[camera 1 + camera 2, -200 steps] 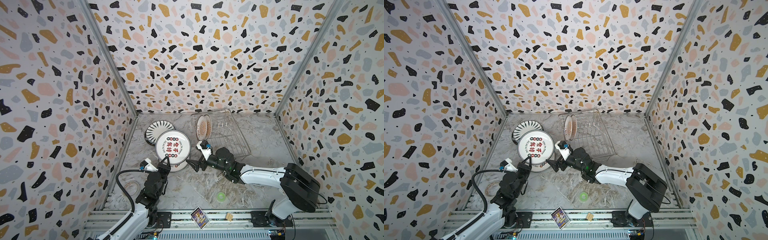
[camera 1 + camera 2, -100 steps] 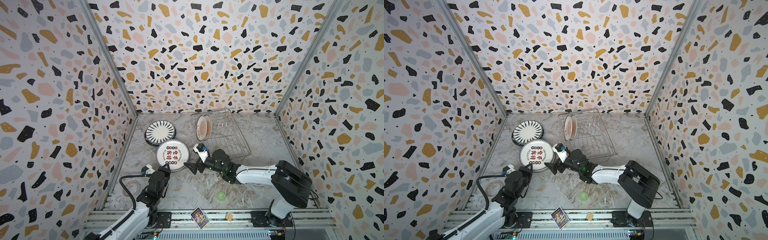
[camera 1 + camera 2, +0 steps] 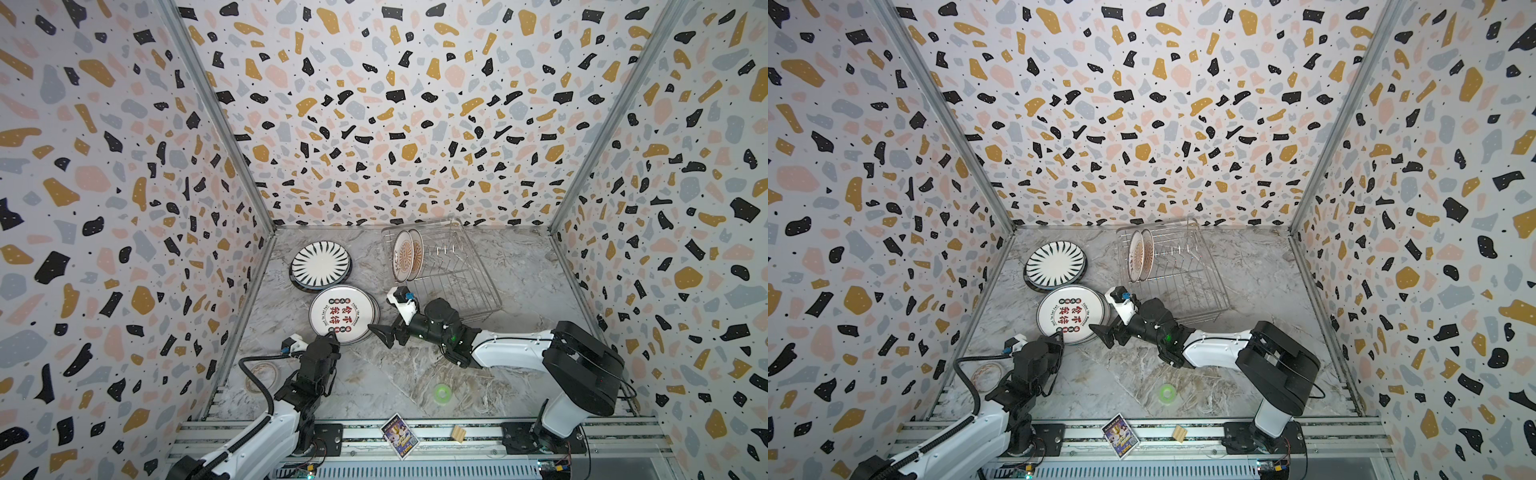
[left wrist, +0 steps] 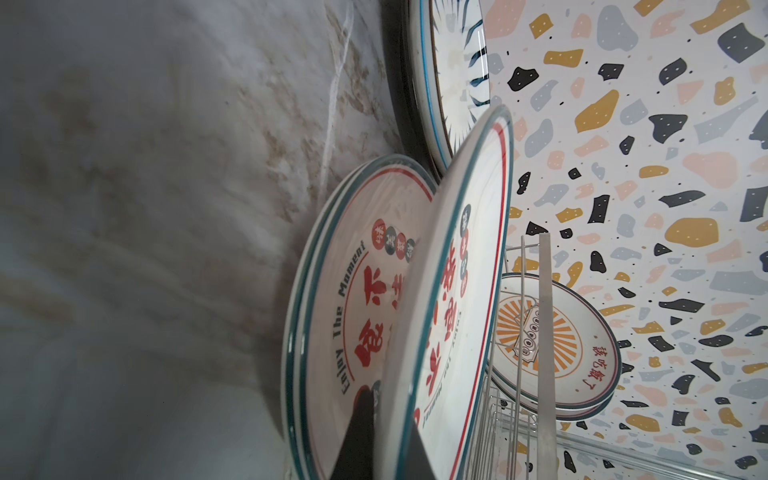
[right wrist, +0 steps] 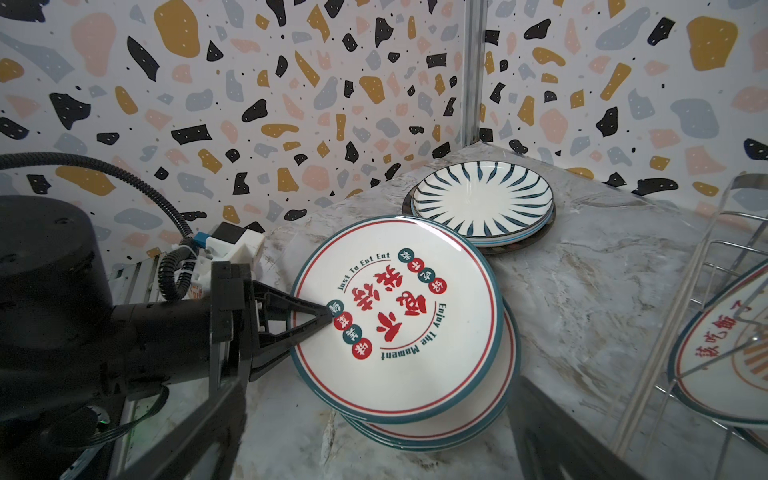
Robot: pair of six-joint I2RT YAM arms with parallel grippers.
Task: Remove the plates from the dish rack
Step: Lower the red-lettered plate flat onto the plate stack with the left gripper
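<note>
Item under handling: a white plate [image 5: 395,316] with a teal rim and red lettering. It sits tilted above a stack of matching plates [image 5: 478,419] on the marble surface [image 3: 374,382], offset from the stack. Whether it rests on the stack cannot be told.

The left end effector [image 5: 320,320] is clamped on the near rim of this plate, one finger on the upper face and one beneath.

The right end effector [image 3: 386,332] hovers well above the surface, just beside the stack on the rack side. Its jaws are spread wide with nothing between them.

Behind the lettered stack, towards the back corner, is a second stack of black-striped plates [image 3: 320,264]. Its edge touches or slightly overlaps the lettered stack in both top views.

The dish rack [image 3: 457,274] stands to the right of both stacks, near the back wall. Two orange sunburst plates [image 3: 405,255] stand upright at its left end.

Noted at the front of the surface:
- a green ring [image 3: 442,392]
- a picture card [image 3: 399,434]
- a small wooden block [image 3: 458,435]
- a tape roll [image 3: 262,374] by the left arm
</note>
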